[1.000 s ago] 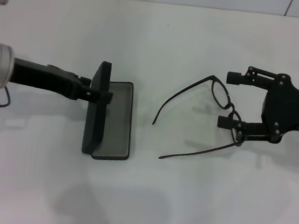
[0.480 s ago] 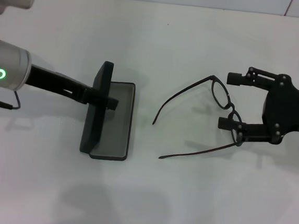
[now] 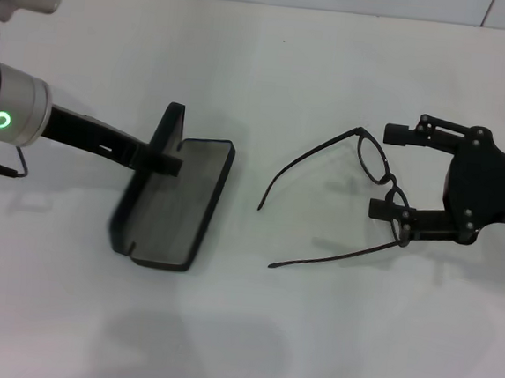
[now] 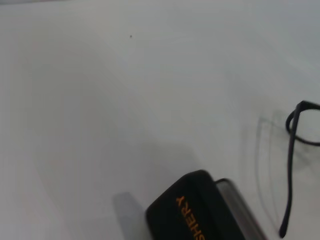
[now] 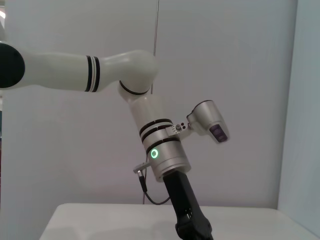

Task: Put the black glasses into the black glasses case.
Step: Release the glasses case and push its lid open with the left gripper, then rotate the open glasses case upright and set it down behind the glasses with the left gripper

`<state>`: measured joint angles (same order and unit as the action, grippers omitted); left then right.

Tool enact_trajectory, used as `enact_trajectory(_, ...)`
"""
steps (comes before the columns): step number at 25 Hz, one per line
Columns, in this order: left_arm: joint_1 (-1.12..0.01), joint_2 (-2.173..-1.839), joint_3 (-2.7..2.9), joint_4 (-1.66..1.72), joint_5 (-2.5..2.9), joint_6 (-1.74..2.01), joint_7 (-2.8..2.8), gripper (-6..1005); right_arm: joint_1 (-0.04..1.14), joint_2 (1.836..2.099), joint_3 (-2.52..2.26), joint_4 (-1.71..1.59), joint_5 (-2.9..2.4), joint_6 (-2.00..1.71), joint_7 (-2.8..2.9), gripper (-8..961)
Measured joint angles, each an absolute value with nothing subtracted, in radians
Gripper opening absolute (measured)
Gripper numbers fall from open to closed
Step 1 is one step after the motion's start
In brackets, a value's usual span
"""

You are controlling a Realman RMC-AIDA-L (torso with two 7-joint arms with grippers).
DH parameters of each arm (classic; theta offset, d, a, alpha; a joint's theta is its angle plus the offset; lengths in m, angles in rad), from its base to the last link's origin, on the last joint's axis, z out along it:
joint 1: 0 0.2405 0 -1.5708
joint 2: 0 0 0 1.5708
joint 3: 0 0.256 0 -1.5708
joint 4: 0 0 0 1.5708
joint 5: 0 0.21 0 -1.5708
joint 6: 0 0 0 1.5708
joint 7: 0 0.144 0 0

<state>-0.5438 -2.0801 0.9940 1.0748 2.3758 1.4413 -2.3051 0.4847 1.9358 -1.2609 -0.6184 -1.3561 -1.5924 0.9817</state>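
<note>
Landmark: the black glasses case (image 3: 173, 202), lying open on the white table (image 3: 310, 336). All places below are given relative to it.

Case, base: flat on the table with the greyish lining facing up, set at a slant in the head view.

Case, lid: raised along the case edge nearest the left arm. The left wrist view shows its outer face (image 4: 192, 215) with orange lettering.

Left tool (image 3: 168, 159): at the raised lid, about mid-length along the case. Its black tip reaches past the lid edge and sits over the lining. Whether its fingers are apart or together cannot be told from the views.

Left arm (image 3: 12, 110): extends away from the case toward the robot's left. A green ring light is lit on the wrist. The right wrist view shows the same arm (image 5: 165, 155) coming down toward the table.

Black glasses (image 3: 358, 194): on the table, well apart from the case, on the robot's right side of it. The temple arms are unfolded and point toward the case. The two lenses are on the far side from the case.

Right tool (image 3: 399, 171): at the lens end of the glasses, beyond them from the case. The fingers are spread wide. One finger (image 3: 401, 131) is just beyond the farther lens, the other (image 3: 390, 210) overlaps the nearer lens. Nothing is gripped between them.
</note>
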Motion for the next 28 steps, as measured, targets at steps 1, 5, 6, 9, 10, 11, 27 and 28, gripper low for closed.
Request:
enact_trajectory(1,-0.546,-2.08,0.994,1.073,2.385,1.439,-2.3,711,0.485,1.936,-1.261,-0.619,-1.357,-1.594,0.981,856)
enact_trajectory(5,-0.552,-2.079,0.993,1.072,2.406,1.435,-2.257,633,0.489,1.936,-1.266,-0.634,-1.421,-1.632,0.98,856)
enact_trajectory(6,-0.552,-2.079,0.993,1.073,2.405,1.434,-2.245,613,0.49,1.938,-1.267,-0.645,-1.454,-1.649,0.98,856)
enact_trajectory(9,-0.558,-2.078,0.994,1.08,2.399,1.434,-2.2,531,0.487,1.951,-1.267,-0.681,-1.533,-1.686,0.979,857)
enact_trajectory(10,-0.561,-2.077,0.994,1.079,2.399,1.434,-2.184,488,0.485,1.96,-1.267,-0.694,-1.56,-1.692,0.979,857)
enact_trajectory(11,-0.566,-2.075,0.994,1.077,2.399,1.434,-2.173,445,0.484,1.968,-1.267,-0.703,-1.582,-1.693,0.978,857)
enact_trajectory(27,-0.714,-2.083,1.232,1.044,2.419,1.151,-1.89,194,0.436,2.014,-1.269,-0.7,-1.692,-1.686,0.894,857)
enact_trajectory(28,-0.733,-2.083,1.271,1.024,2.419,1.132,-1.87,194,0.428,2.014,-1.267,-0.7,-1.691,-1.686,0.89,857)
